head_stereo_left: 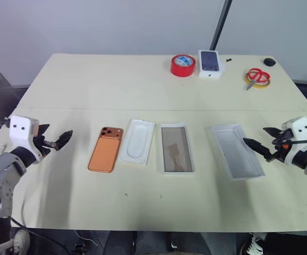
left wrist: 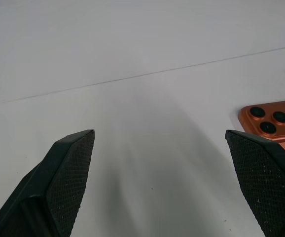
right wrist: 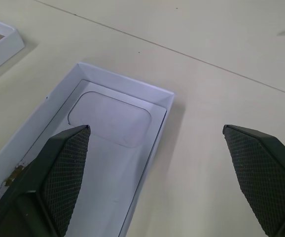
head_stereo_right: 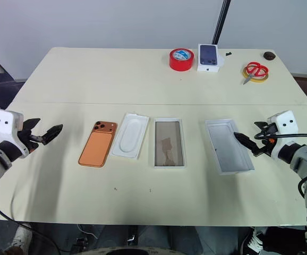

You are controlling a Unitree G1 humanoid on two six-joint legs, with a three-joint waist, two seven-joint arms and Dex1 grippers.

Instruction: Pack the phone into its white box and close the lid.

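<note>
Phone [head_stereo_left: 105,149] lies camera-side up on the counter [head_stereo_left: 143,85], left of centre in the left eye view, with a white insert [head_stereo_left: 137,141] between it and the white box [head_stereo_left: 176,149]; nothing is packed yet. Left gripper [head_stereo_left: 58,141] and right gripper [head_stereo_left: 259,144] hover at the frame's side edges, jaws spread wide and empty. Likely best: the left jaws take the phone across its long edges, since it lies flat and thin, lift it clear over the insert and lower it level into the box.

Probably a lab: bare test table [head_stereo_left: 143,90], plain wall [head_stereo_left: 90,26], tape roll [head_stereo_left: 182,65].
</note>
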